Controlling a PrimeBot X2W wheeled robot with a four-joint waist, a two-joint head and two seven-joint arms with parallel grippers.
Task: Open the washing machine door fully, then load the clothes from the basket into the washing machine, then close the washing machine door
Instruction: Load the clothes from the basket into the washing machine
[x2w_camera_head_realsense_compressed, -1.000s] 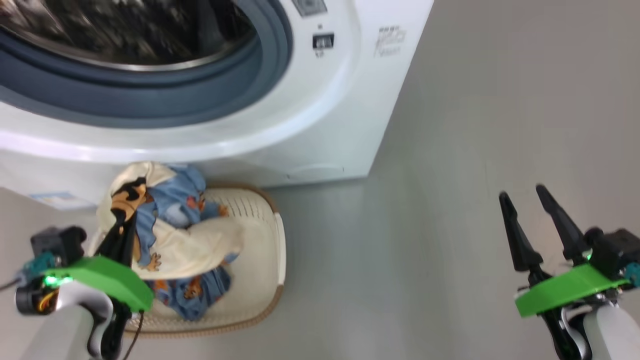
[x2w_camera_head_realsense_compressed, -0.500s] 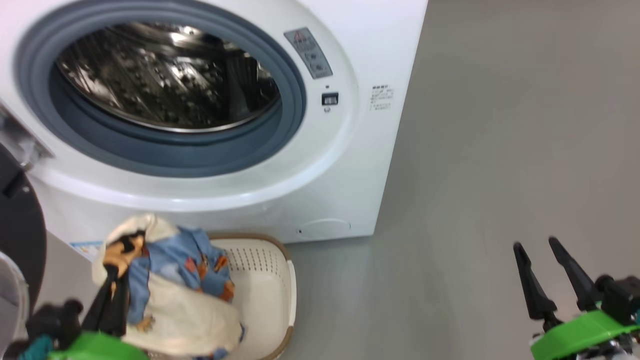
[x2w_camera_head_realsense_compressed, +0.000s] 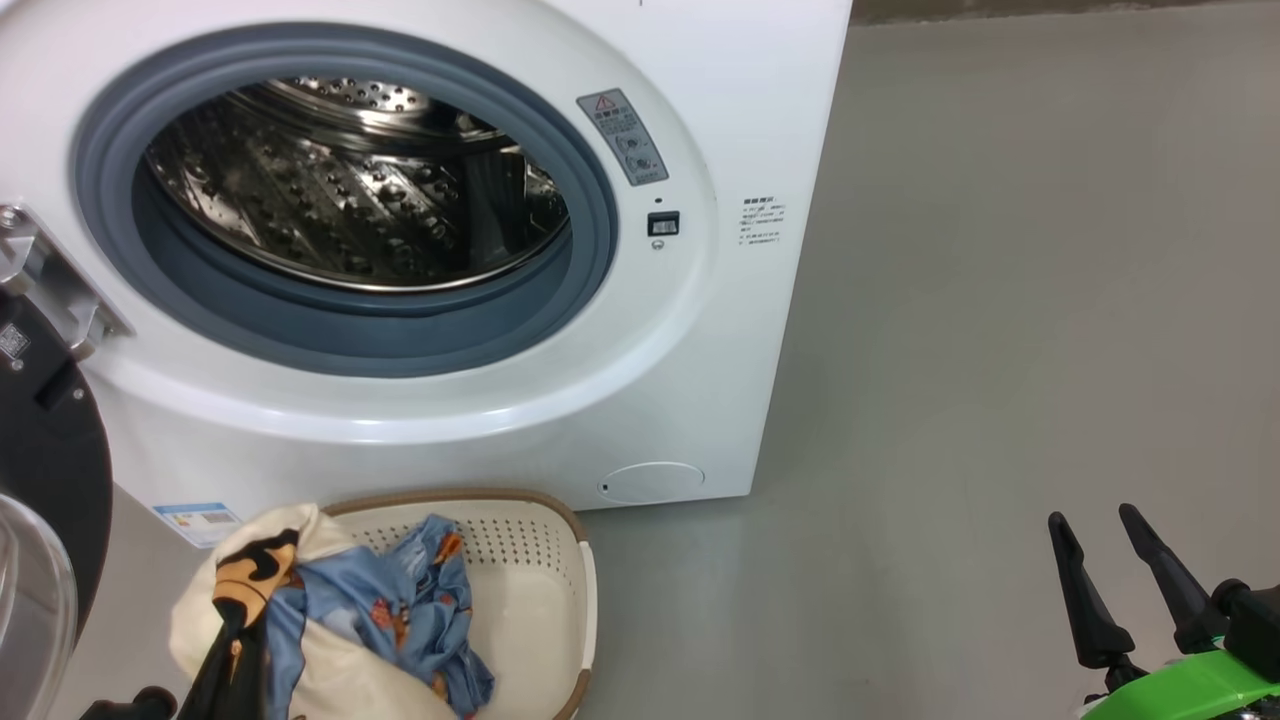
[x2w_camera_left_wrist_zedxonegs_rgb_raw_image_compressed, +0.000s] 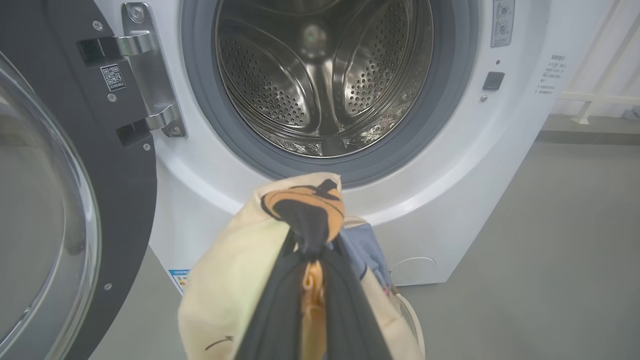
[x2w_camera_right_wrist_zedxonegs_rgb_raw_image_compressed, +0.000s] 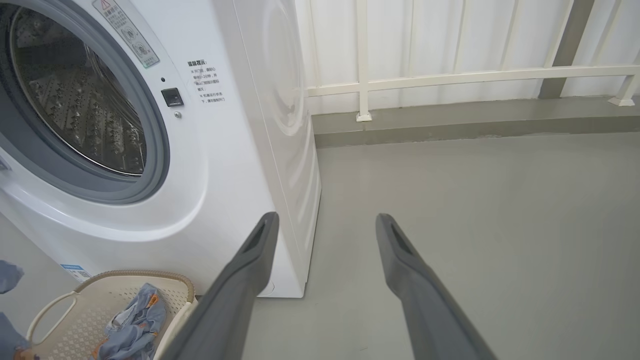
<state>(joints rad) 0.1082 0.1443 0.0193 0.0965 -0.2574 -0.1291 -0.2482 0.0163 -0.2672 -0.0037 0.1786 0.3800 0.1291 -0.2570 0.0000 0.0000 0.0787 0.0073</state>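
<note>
In the left wrist view the left claw (x2w_camera_left_wrist_zedxonegs_rgb_raw_image_compressed: 307, 250) is seen clamped shut on the clothes (x2w_camera_left_wrist_zedxonegs_rgb_raw_image_compressed: 235, 270), held up before the washing machine (x2w_camera_left_wrist_zedxonegs_rgb_raw_image_compressed: 450, 175) and its swung-open door (x2w_camera_left_wrist_zedxonegs_rgb_raw_image_compressed: 125, 200); from the head view the basket (x2w_camera_head_realsense_compressed: 560, 560) beneath them is made out, and the right claw (x2w_camera_head_realsense_compressed: 1090, 518) is held spread and empty over the floor (x2w_camera_head_realsense_compressed: 950, 350)

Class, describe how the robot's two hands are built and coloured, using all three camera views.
Each hand has two long, slim fingers tapering to points. The right hand has dark grey fingers with a shallow slot near each tip, and they rise from a bright green plate. The left hand has fingers just as dark.
</note>
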